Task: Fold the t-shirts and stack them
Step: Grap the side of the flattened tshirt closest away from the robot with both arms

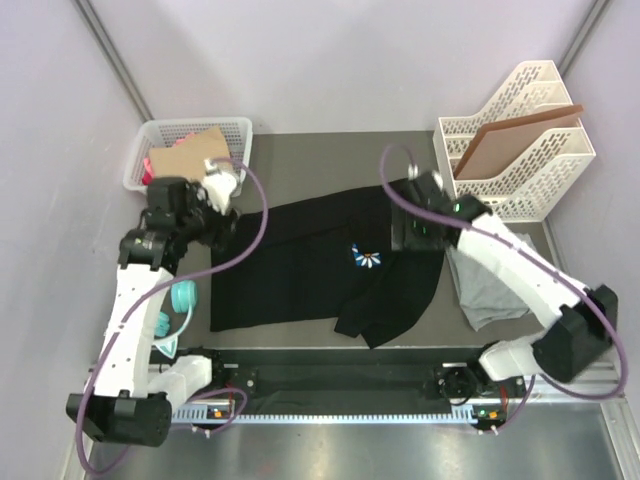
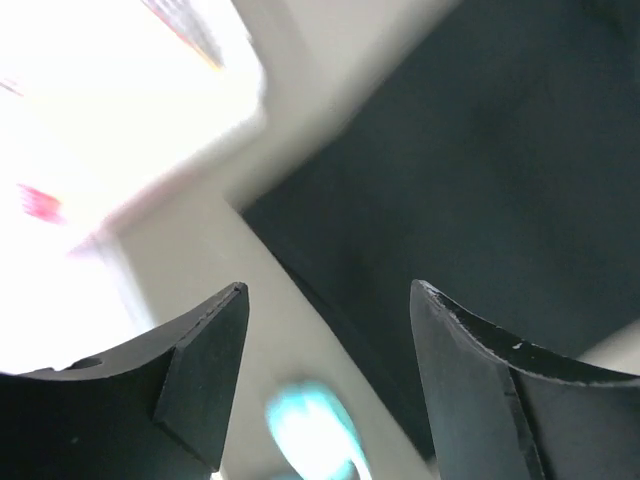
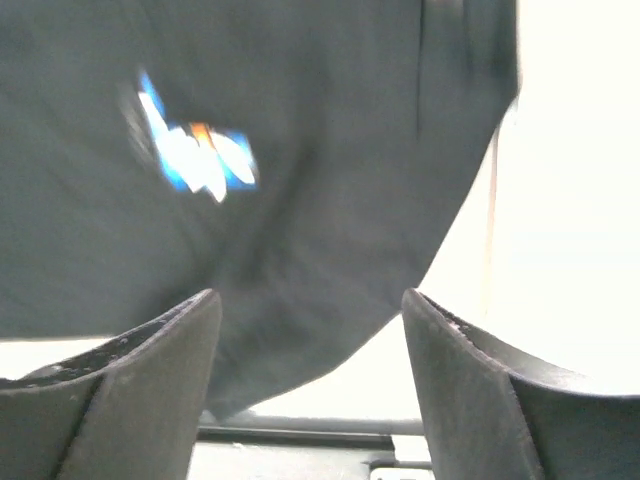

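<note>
Basket [image 1: 195, 126] and file rack [image 1: 540, 186] block the far corners; bare table [image 1: 330, 160] between them lies open.

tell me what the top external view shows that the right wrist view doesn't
Only top external: the white file rack holding a brown board, and the white basket. Only right wrist: its own jaws up close, apart with nothing between them. Both: the light grey t-shirt, the black t-shirt and its blue-and-white print.

Matt black cloth t-shirt [image 1: 290, 270], grey cloth t-shirt [image 1: 480, 295], white plastic basket [image 1: 200, 124]
</note>
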You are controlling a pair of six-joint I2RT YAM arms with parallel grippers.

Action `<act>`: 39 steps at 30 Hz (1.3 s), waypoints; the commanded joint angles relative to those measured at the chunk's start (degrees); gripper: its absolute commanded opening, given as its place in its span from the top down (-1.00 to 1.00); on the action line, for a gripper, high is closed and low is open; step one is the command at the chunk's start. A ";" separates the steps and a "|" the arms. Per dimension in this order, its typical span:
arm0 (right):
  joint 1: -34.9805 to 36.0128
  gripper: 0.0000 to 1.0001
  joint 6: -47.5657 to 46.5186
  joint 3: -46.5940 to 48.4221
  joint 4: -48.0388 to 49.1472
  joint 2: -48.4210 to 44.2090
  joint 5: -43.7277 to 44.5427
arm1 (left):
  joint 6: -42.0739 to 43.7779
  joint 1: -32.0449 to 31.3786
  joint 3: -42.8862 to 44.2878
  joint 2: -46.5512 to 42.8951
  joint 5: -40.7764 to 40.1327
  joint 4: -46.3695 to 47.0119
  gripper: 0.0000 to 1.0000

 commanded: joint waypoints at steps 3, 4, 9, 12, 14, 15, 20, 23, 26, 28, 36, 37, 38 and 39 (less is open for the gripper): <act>16.65 -0.43 12.62 -26.55 3.91 -15.60 -0.30 | 8.44 0.10 -21.12 -5.22 -0.05 -9.55 -0.39; 19.05 -0.43 14.29 -28.08 4.09 -17.53 -0.22 | 9.06 0.10 -24.18 -6.12 -0.75 -9.28 -0.39; 33.89 -0.44 24.49 -31.52 4.27 -16.94 1.45 | 10.74 0.01 -28.86 -6.48 -2.16 -10.16 -0.39; 39.35 -0.44 27.13 -30.91 6.55 -13.60 1.62 | 10.91 0.01 -31.76 -5.69 -3.13 -9.02 -0.39; 41.48 -0.44 28.28 -30.29 8.13 -10.09 1.63 | 11.09 0.01 -32.91 -5.08 -3.31 -8.67 -0.39; 43.49 -0.44 28.72 -29.51 8.57 -8.86 1.63 | 11.00 0.01 -33.53 -4.64 -3.92 -8.40 -0.39; 46.41 -0.44 29.51 -29.06 10.42 -1.74 1.63 | 13.37 0.01 -33.97 -3.58 -5.24 -7.36 -0.39; 46.41 -0.43 29.51 -30.11 11.65 -0.85 1.36 | 15.39 0.01 -34.67 -2.26 -7.70 -5.42 -0.39; 46.06 -0.43 29.42 -30.64 11.92 -0.85 2.06 | 15.49 0.01 -34.94 0.55 -9.02 -3.66 -0.39; 45.80 -0.42 29.51 -31.17 12.18 -0.85 2.42 | 15.57 0.01 -35.11 2.57 -9.20 -2.08 -0.39; 40.88 -0.34 27.05 -32.84 14.55 -1.20 3.29 | 15.40 -0.16 -34.24 9.16 -9.73 1.62 -0.38; 40.26 -0.33 26.44 -33.10 14.90 -0.94 3.12 | 15.40 -0.16 -34.23 9.43 -9.72 2.14 -0.38; 39.30 -0.31 26.17 -33.45 15.25 -0.85 2.95 | 15.31 -0.16 -34.32 9.78 -9.81 2.41 -0.38; 38.86 -0.30 26.00 -33.54 15.78 -0.68 2.51 | 15.48 -0.25 -34.76 9.96 -10.25 2.93 -0.38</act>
